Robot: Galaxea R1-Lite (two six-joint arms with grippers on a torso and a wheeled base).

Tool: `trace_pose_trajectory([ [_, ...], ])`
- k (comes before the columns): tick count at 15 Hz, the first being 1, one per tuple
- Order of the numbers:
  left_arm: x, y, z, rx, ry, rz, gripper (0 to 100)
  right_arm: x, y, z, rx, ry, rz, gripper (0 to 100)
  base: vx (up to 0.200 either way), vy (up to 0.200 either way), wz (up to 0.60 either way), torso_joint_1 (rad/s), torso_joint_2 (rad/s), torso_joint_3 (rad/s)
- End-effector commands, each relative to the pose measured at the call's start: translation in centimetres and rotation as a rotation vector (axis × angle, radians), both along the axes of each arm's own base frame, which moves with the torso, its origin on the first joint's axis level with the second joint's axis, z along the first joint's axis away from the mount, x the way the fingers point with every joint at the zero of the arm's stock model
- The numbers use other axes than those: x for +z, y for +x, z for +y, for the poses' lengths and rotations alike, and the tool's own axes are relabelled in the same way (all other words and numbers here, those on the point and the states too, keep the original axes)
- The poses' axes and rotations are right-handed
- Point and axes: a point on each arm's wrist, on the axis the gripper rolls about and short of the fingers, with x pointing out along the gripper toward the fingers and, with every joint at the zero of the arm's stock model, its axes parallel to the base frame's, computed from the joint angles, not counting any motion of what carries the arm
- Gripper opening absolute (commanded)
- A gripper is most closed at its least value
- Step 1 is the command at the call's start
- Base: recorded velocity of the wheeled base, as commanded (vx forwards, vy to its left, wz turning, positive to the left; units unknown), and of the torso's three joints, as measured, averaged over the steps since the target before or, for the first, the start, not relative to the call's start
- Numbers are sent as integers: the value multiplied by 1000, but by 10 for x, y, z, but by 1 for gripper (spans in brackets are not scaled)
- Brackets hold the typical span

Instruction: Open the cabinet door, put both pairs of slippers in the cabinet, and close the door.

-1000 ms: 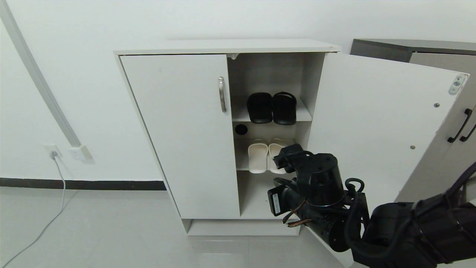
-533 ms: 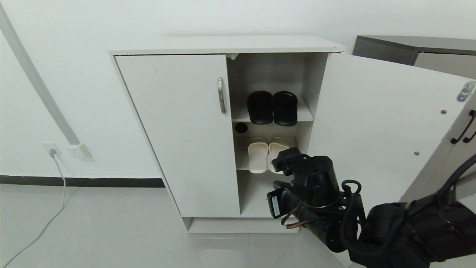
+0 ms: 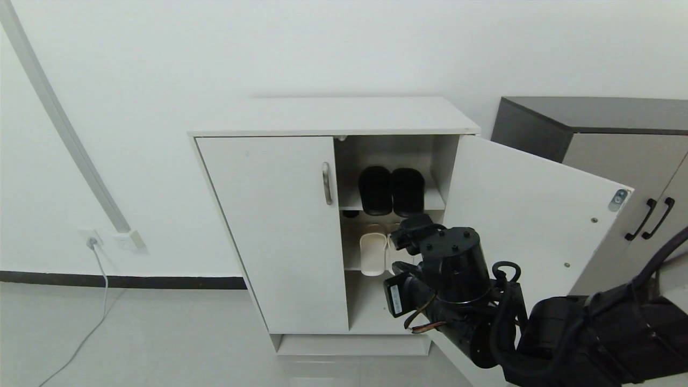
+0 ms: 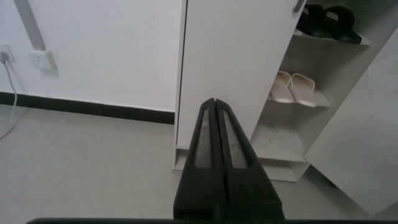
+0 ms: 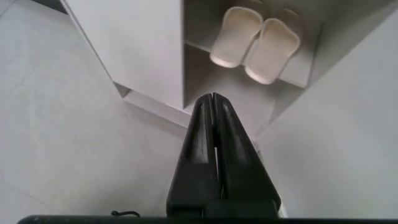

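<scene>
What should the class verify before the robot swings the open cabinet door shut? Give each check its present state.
1. Black slippers on the upper shelf: ok.
2. White slippers on the middle shelf: ok.
3. Right end effector shut, holding nothing: ok.
4. Left end effector shut, holding nothing: ok.
5. Right door closed: not ok, it stands open.
6. Slipper heels clear of the door's path: cannot tell.
</scene>
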Motion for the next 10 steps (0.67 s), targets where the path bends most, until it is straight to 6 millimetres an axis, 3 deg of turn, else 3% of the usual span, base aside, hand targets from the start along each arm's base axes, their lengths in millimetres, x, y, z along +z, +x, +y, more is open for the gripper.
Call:
trace_pose_trajectory([
  [1,0,0,0,1,0,1,0,-1,0,0,-1,-1,1,0,0,0,0,139,-471,-325],
  [10,0,0,0,1,0,-1,0,-1,0,0,-1,-1,1,0,0,0,0,176,-487,-317],
])
